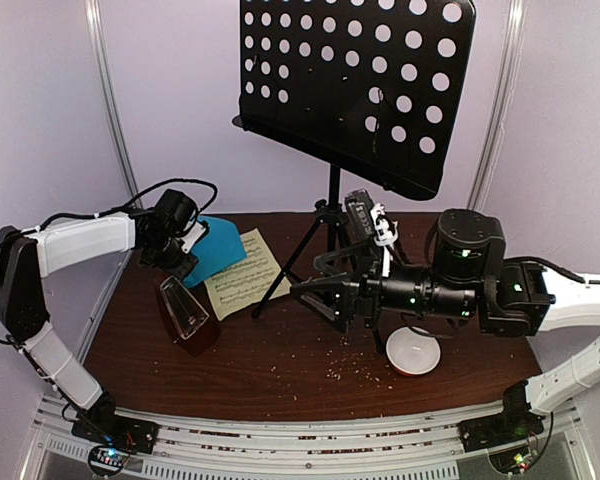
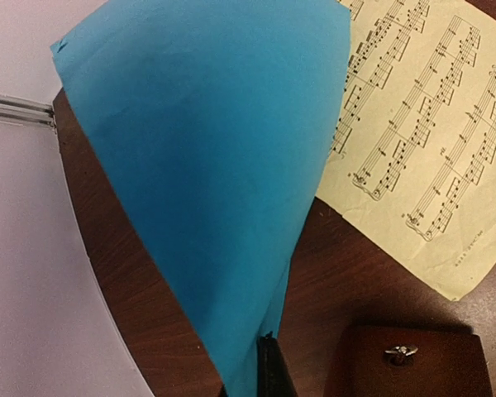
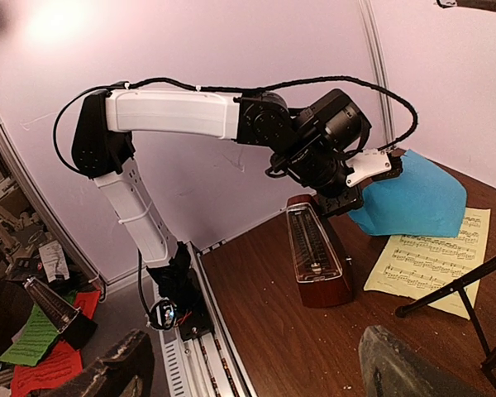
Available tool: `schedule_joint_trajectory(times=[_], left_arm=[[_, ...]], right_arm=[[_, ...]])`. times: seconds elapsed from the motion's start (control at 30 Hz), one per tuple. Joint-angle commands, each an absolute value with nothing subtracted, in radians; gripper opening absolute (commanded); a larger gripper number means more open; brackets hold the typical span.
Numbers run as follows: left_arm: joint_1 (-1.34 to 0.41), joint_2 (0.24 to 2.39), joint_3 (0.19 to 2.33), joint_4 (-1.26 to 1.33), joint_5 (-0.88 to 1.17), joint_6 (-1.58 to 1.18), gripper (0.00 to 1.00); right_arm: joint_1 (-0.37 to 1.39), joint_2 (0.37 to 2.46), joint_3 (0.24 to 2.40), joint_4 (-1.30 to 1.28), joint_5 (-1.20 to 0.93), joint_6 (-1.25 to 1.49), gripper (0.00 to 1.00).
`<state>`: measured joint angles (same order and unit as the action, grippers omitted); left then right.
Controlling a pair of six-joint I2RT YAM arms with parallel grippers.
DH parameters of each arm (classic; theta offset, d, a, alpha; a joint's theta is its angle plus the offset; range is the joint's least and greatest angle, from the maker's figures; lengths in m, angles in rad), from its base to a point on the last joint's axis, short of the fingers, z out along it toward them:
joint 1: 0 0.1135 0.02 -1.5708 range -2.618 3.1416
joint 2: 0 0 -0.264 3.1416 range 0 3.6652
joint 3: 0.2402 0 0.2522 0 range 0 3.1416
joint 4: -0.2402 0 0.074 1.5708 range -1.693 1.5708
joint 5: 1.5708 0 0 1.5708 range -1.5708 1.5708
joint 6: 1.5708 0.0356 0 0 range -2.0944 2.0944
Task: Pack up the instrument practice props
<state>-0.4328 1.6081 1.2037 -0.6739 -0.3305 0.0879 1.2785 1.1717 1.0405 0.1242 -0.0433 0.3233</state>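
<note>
My left hand (image 1: 180, 250) pinches the blue sheet (image 2: 207, 165), raised off the worktop (image 1: 280, 350); right hand (image 1: 315, 280) wide, empty. Next: stack it on the yellow sheet (image 1: 245, 275).

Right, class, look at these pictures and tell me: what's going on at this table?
The left gripper is shut on the bright blue sheet, holding it curled up off the table. The pale yellow sheet lies flat beside it, and the brown metronome stands nearby. The right gripper is open and empty, close to the legs of the black music stand, which stands upright at the back. Nothing looks packed yet.
</note>
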Motion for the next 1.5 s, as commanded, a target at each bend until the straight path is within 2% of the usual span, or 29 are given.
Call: schedule_joint_trajectory(times=[0.0,0.37,0.57,0.7,1.47], left_arm=[[-0.432,1.577,1.184,-0.637,-0.306,0.097,0.0],[-0.44,1.572,1.195,-0.606,-0.213,0.112,0.0],[-0.468,1.568,1.186,-0.582,-0.107,0.136,0.06],[-0.491,1.594,1.189,-0.582,-0.129,0.164,0.0],[-0.615,1.791,1.274,-0.581,-0.177,0.21,0.0]], right_arm=[[1.285,1.19,1.029,0.17,-0.067,0.341,0.88],[1.285,1.211,1.034,0.181,-0.064,0.35,0.88],[1.285,1.225,1.038,0.182,-0.063,0.351,0.89],[1.285,1.231,1.039,0.184,-0.064,0.353,0.89],[1.286,1.238,1.028,0.219,-0.082,0.373,0.89]])
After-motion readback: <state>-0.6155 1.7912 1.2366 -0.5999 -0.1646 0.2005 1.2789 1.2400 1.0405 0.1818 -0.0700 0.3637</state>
